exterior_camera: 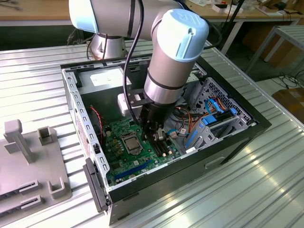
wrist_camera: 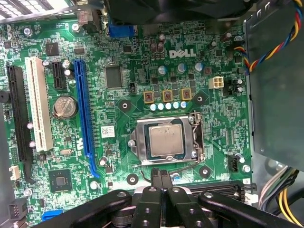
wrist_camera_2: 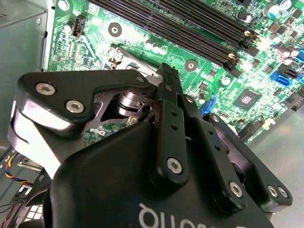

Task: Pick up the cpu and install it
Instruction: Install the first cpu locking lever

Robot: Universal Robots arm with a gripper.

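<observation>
The cpu (wrist_camera: 165, 138), a small silvery-grey square, lies flat inside the metal-framed socket (wrist_camera: 194, 137) on the green motherboard (wrist_camera: 118, 123). In the exterior view the cpu (exterior_camera: 130, 141) sits in the socket near the middle of the board. My gripper (wrist_camera: 160, 175) is shut, its two black fingers pressed together with nothing between them. It hovers just beside the socket, on the side of the long black memory slots (wrist_camera_2: 199, 33). In the exterior view the gripper (exterior_camera: 156, 135) hangs low inside the case, to the right of the cpu. In the second wrist view the gripper (wrist_camera_2: 168, 71) covers most of the socket.
The open black computer case (exterior_camera: 237, 142) walls in the board on all sides. A drive cage with blue clips (exterior_camera: 213, 118) and coloured cables (wrist_camera: 254, 57) stands close to the arm. Expansion slots (wrist_camera: 83, 109) lie across the board. A grey fixture (exterior_camera: 28, 161) sits on the table outside.
</observation>
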